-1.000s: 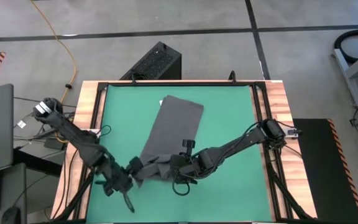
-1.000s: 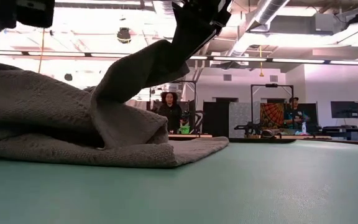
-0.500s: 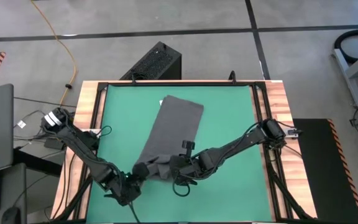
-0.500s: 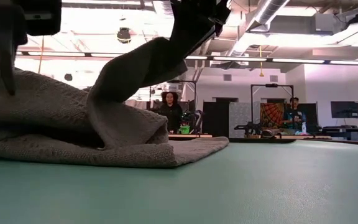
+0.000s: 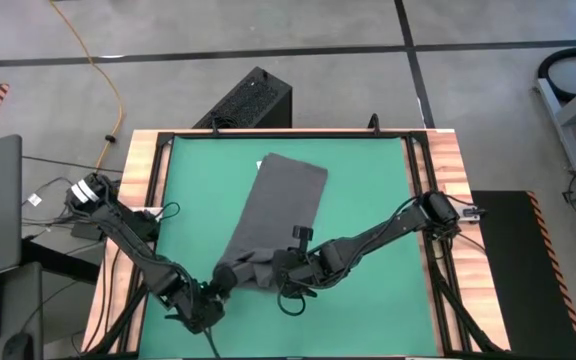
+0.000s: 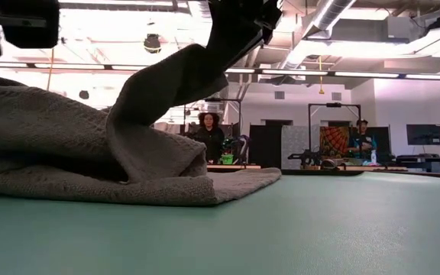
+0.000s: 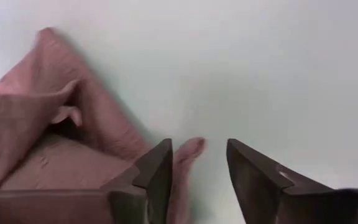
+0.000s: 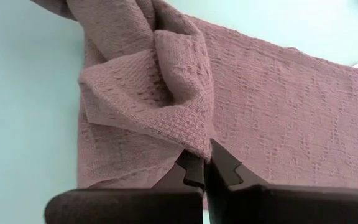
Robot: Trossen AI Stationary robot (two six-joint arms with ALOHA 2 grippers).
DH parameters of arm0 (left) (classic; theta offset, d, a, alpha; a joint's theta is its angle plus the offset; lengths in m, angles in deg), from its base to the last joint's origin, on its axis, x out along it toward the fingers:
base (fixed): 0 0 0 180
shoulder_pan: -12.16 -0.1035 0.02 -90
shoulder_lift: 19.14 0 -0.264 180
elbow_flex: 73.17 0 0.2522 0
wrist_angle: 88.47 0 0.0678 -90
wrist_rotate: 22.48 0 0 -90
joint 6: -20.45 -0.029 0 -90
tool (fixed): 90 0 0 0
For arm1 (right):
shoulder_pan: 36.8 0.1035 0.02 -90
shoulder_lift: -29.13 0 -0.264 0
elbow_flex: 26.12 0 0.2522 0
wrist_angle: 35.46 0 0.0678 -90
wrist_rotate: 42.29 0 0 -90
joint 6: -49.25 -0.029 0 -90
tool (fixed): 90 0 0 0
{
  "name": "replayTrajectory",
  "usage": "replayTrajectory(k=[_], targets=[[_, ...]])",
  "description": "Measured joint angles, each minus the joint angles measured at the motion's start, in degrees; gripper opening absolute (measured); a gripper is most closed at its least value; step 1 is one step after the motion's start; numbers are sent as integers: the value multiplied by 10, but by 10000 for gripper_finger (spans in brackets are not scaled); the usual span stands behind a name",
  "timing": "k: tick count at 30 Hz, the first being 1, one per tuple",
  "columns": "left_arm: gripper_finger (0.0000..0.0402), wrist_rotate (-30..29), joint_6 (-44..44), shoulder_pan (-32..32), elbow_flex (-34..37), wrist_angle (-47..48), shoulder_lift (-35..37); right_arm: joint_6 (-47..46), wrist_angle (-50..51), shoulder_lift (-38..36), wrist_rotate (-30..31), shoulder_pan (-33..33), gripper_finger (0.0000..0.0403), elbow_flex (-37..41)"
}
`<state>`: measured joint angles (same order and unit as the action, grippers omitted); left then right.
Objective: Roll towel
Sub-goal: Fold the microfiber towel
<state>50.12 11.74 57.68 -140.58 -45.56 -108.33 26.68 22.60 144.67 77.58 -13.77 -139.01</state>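
Towel first: a dark charcoal-grey rectangular soft cloth point(image 5: 278, 215) lying slantwise on the large green rectangular table mat point(image 5: 368, 200), its far part flat toward the mat's middle and its near end bunched and lifted into a fold close to the mat's near edge. In the low view that fold point(image 6: 166, 84) rises as a peak off the flat layers. The right arm's dark two-finger gripper point(image 8: 205, 167) sits at the towel's near end with its tips pressed together, pinching the raised fold of cloth. The left arm's dark gripper point(image 7: 199, 163) sits low at the towel's near left corner, its tips spread apart, with a small tongue of cloth poking between them and touching one finger point(image 7: 160, 165)
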Motion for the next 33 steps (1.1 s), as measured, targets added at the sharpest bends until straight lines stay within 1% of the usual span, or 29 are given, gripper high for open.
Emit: replayTrajectory(k=[2,5,10,13,16,20,26,31,33], targets=[[112,-13,2,-6,0,1,0,0,0,0,0,0,13,0],[86,-11,-7,-17,0,2,0,1,0,0,0,0,13,0],[47,32,-14,-30,0,12,0,1,0,0,0,1,13,0],[16,57,-14,-30,0,11,0,1,0,0,0,1,13,0],[3,63,8,-28,-3,2,0,0,0,0,0,1,13,0],[0,20,51,-26,-48,41,9,-15,1,0,5,3,13,0],[0,-51,118,-26,-136,156,58,-78,40,-13,39,17,13,-11],[0,-116,173,-26,-201,240,122,-90,78,-31,80,29,13,-66],[0,-158,188,-26,-231,260,151,-92,101,-41,107,30,13,-101]])
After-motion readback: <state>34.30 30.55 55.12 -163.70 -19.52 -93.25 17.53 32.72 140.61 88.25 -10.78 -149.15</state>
